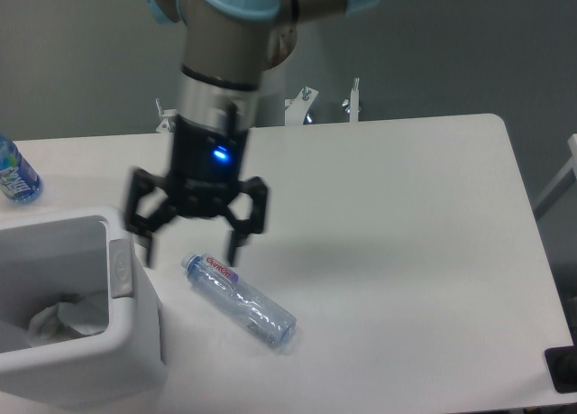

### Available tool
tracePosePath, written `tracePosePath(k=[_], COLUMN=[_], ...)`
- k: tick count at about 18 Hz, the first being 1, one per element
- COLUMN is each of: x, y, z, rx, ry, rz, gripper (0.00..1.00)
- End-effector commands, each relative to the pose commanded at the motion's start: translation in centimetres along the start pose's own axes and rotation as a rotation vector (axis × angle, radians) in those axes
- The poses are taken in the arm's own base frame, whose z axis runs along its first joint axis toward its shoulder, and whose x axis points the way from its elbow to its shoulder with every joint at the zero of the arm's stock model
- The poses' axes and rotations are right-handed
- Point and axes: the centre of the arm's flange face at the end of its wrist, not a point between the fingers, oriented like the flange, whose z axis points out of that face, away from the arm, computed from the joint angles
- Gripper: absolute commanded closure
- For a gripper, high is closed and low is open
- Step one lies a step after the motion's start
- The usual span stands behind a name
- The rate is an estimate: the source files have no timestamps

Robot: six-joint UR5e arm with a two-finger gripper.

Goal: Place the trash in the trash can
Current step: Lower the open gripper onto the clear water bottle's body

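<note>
A clear plastic bottle point(240, 299) with a red-lettered label lies on its side on the white table, cap toward the upper left. My gripper point(192, 250) hangs open high above the bottle's cap end, empty. The white trash can point(135, 337) stands at the front left, with a grey tab point(120, 268) on its right side. A crumpled white paper wrapper point(65, 317) lies inside the can.
A blue-labelled bottle point(15, 175) stands at the table's far left edge. Metal clamps point(305, 103) stand at the table's back edge. A dark object point(563, 369) sits at the front right corner.
</note>
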Motion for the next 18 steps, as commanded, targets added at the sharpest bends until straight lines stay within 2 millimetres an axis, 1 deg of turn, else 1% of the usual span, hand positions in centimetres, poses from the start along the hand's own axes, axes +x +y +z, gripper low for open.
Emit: tracePosePath(k=[3, 5, 6, 8, 11, 12, 14, 16, 18], x=[-1.3, -2.3, -2.8, -3.4, -5.2, -5.6, -5.8, -6.3, -6.7], y=[0.2, 0.6, 0.9, 1.8, 3.1, 3.4, 4.1, 5.8, 6.7], z=[5.2, 9.3, 10.8, 13.1, 17.8, 18.7, 19.4, 20.6, 21.1], rx=[-0.057, -0.104, -0.119, -0.155, -0.228, -0.241, -0.258, -0.293, -0.312], ry=[-0.059, -0.097, -0.131, -0.158, -0.186, -0.195, -0.195, -0.210, -0.217], rz=[-0.007, -0.012, -0.011, -0.011, -0.027, -0.030, -0.038, -0.050, -0.053], gripper=[0.00, 0.00, 0.00, 0.00, 0.00, 0.00, 0.00, 0.00, 0.00])
